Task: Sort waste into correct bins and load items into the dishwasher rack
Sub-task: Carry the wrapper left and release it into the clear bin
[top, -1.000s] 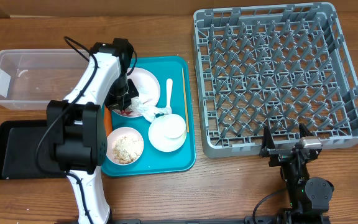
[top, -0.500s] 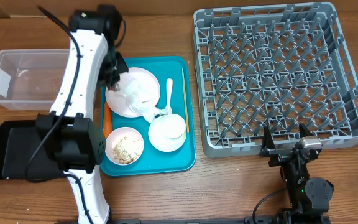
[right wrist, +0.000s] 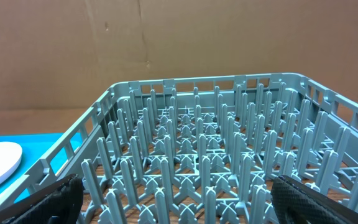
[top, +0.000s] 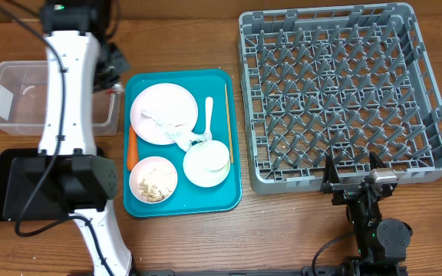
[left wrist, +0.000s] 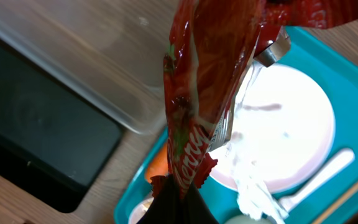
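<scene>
My left gripper (left wrist: 182,200) is shut on the red snack wrapper (left wrist: 210,93), which hangs over the gap between the clear tub (left wrist: 92,62) and the teal tray. Overhead, the left gripper (top: 110,70) sits at the clear tub's (top: 21,100) right end. The white plate (top: 163,113) holds crumpled tissue (top: 183,138). An orange carrot (top: 132,147), a bowl of beige scraps (top: 153,180), a white bowl (top: 206,162), a fork (top: 209,115) and chopsticks (top: 228,115) lie on the tray. My right gripper (top: 353,178) stands open before the grey rack (top: 344,92), with nothing in it.
The black tray (top: 14,184) lies in front of the clear tub, left of the teal tray (top: 225,195). The left arm stretches over both bins. In the right wrist view the rack's pegs (right wrist: 197,155) fill the space between my open fingers (right wrist: 48,202).
The left gripper has lifted the red wrapper off the plate and carried it back and left to the clear tub's right end. The right arm has not moved.
</scene>
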